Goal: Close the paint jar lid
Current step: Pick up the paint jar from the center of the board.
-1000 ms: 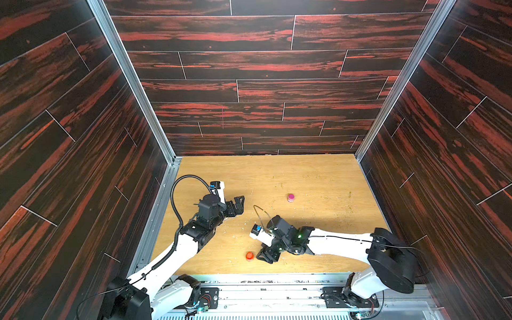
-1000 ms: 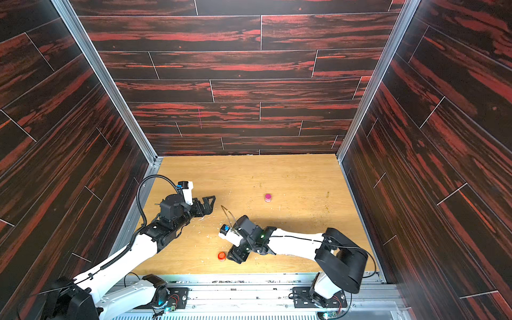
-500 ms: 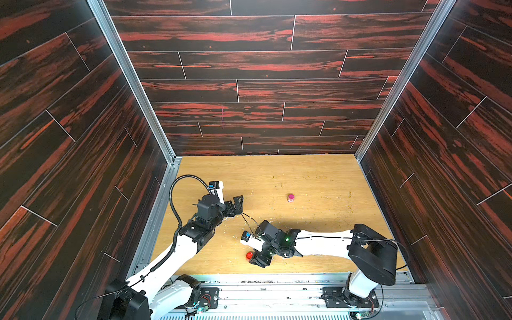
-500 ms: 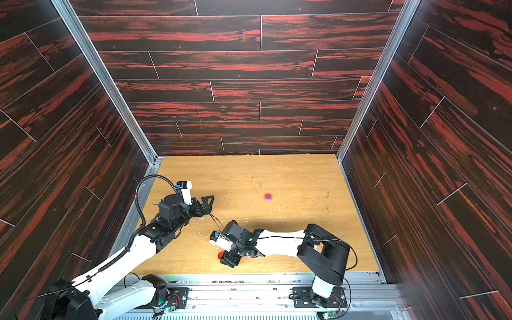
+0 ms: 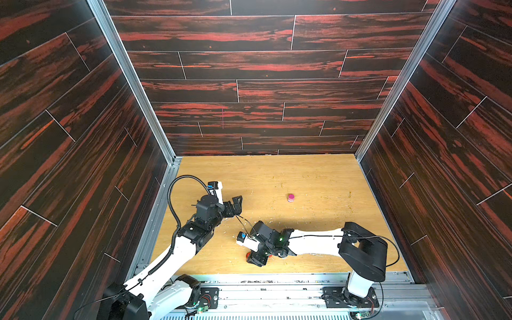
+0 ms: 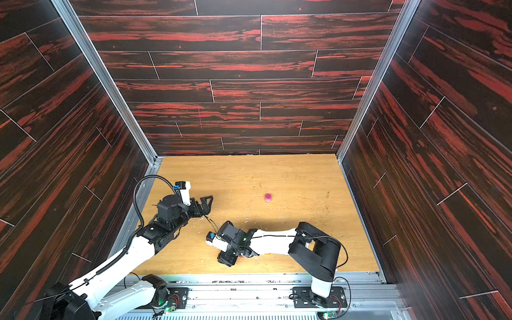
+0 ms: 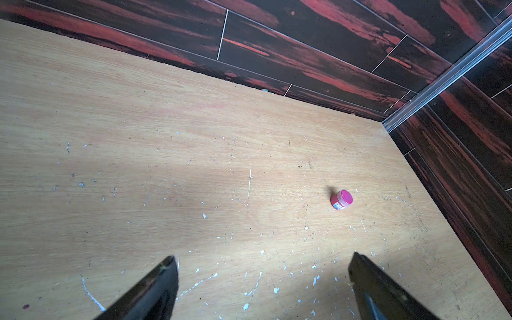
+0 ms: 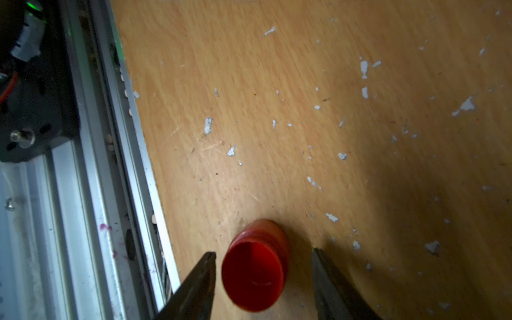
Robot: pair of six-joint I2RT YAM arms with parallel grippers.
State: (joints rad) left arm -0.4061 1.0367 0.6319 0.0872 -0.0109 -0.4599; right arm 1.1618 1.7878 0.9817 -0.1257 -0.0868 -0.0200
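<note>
Wrist view, not top views, shows right pincer (image 8: 263, 251) parted around open red paint jar, untouching; left pincer (image 7: 263, 255) wide, empty.

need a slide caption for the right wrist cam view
Right gripper, jaws open, straddles an open red paint jar, mouth toward the camera, on the wooden table near the aluminium rail.

Both top views look steeply down from high above the rail (image 5: 277, 289), taking in the whole surface (image 5: 318, 177) with the pink paint jar (image 5: 290, 197) mid-frame. The left wrist view faces the pink paint jar low, from well away. The right wrist view hangs close over the surface's rail-side edge, far from the pink paint jar.
</note>
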